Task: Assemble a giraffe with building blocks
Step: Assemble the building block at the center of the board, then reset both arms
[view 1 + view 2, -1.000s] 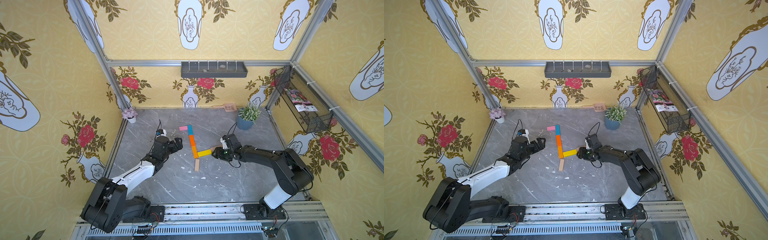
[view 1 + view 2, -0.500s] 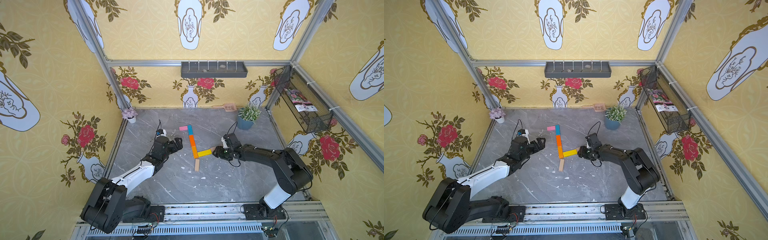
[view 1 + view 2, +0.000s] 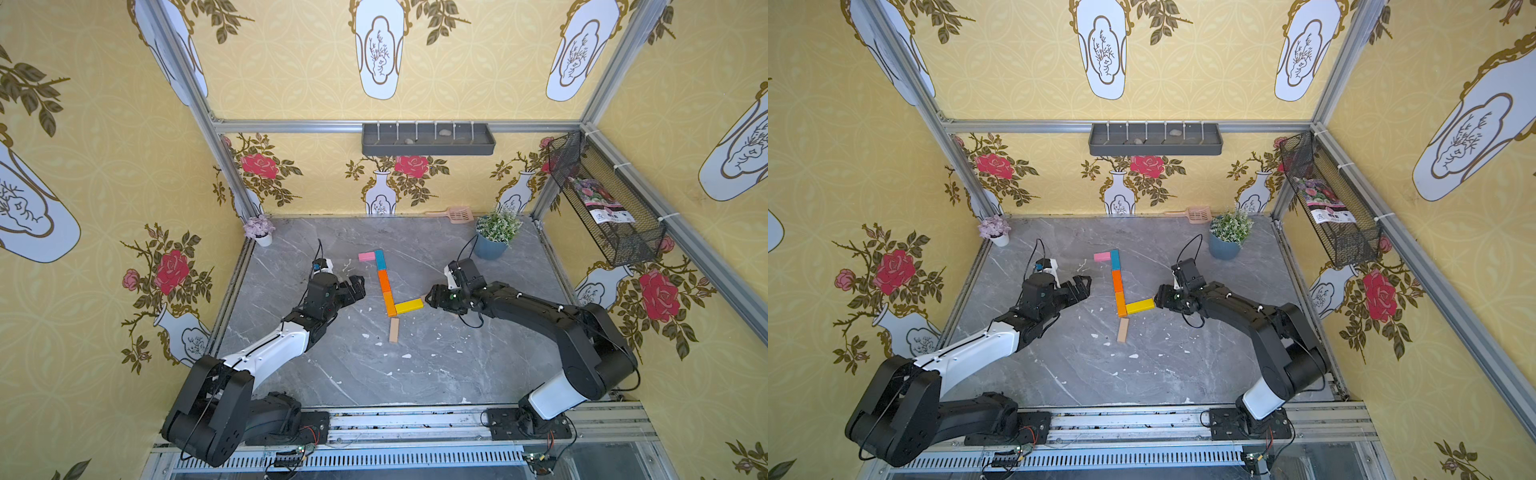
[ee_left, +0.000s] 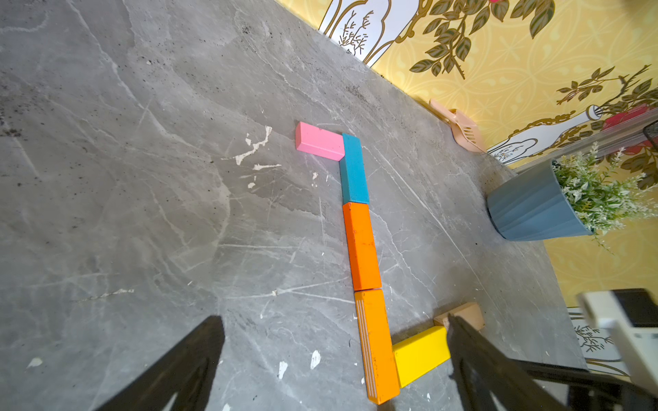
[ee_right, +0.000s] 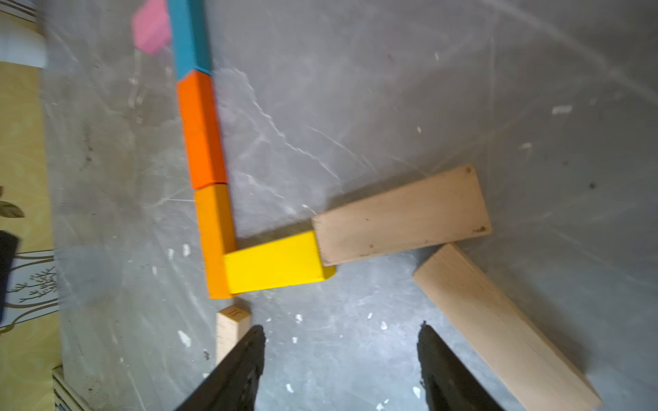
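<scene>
Ok: right gripper jaws apart, nothing between them. The giraffe lies flat just ahead of the jaws. One tan block touches the end of the yellow block, slightly skewed. The loose tan block sits just outside one finger, probably the next leg. Straddle its narrow sides, centre it, set down square without bumping yellow. Left gripper wide, empty, giraffe ahead of it too.

Flat pink wooden brick lies crosswise against the far end of the blue brick. Dark orange brick and lighter orange brick continue the column, end to end. Yellow brick juts sideways from the near end, slightly skewed. A tan plain-wood brick abuts its free end. Second tan brick lies askew beside that. Third tan brick lies just past the column.
</scene>
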Available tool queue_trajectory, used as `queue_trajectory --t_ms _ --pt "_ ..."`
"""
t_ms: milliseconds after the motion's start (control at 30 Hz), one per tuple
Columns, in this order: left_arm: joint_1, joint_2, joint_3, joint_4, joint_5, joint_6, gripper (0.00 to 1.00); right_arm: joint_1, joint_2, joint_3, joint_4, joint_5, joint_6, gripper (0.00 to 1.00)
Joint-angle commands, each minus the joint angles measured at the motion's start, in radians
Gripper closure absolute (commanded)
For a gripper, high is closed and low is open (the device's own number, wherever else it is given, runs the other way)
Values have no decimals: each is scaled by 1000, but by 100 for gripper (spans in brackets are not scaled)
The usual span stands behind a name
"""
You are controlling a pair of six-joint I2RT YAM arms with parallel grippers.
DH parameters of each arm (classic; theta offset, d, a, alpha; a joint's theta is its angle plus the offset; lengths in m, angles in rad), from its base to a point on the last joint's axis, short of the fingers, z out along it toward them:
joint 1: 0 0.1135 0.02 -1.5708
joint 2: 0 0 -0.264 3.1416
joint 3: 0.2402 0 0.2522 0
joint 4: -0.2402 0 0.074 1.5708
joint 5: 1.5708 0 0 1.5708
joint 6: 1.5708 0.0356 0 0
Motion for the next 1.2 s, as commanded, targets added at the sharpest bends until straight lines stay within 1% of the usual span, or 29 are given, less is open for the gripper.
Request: queue_trajectory --t_ms 0,33,67,167,233,267,333,367,400,467,500,600,700,767,833,867,900,933,967,1000,1033,1067,1100,1133,1167 --pt "-13 7 2 21 1 3 1 0 -96 44 -56 121 -84 8" --pt "-26 6 2 26 -8 5 1 -1 -129 51 -58 184 -106 1" --pt "-42 2 -1 34 -26 16 1 0 -152 55 -59 246 -119 2" --pt "-110 -11 -4 38 -119 90 1 -5 -219 38 -20 513 -170 2" --pt "-135 -14 -3 38 -148 116 1 -12 -263 -34 121 674 -271 2" --pt "-137 -14 -1 38 -144 123 1 -17 -277 -79 190 720 -336 3" --pt "-137 -16 -2 38 -128 139 1 -36 -309 -197 398 827 -497 2" --pt "-138 -17 -1 38 -125 146 1 -52 -319 -260 499 846 -590 2" --pt "-140 -19 -2 38 -125 151 1 -76 -323 -337 629 836 -705 2" --pt "-141 -23 -5 39 -129 151 1 -131 -322 -456 809 791 -800 2" --pt "-142 -24 -6 38 -129 151 1 -160 -323 -500 866 778 -789 3" --pt "-143 -23 -8 38 -130 149 1 -226 -331 -580 894 712 -724 2" --pt "-144 -18 -7 36 -128 150 1 -273 -290 -640 971 694 -699 3" --pt "-147 -7 1 47 -96 189 1 -327 -230 -699 1115 648 -690 2" --pt "-149 15 28 35 -31 239 1 -421 -145 -764 1303 550 -656 2" --pt "-149 32 39 26 -4 254 1 -458 -134 -774 1336 537 -636 2" --pt "-151 46 53 19 18 264 1 -482 -180 -762 1232 499 -594 3" --pt "-151 59 62 14 32 269 1 -513 -205 -763 1196 440 -566 2" --pt "-152 69 70 11 39 270 1 -553 -187 -789 1246 379 -550 2" --pt "-152 78 74 11 37 268 1 -584 -125 -817 1358 362 -529 2" --pt "-152 83 75 12 33 266 1 -589 -57 -830 1487 379 -555 3" --pt "-152 84 77 12 25 268 1 -558 -72 -811 1422 427 -565 2" --pt "-152 85 75 12 11 275 1 -540 -119 -772 1270 425 -549 3" --pt "-152 82 69 12 -8 289 1 -585 -111 -765 1277 338 -537 2" --pt "-151 80 67 7 -28 300 1 -602 -86 -753 1298 299 -547 2"
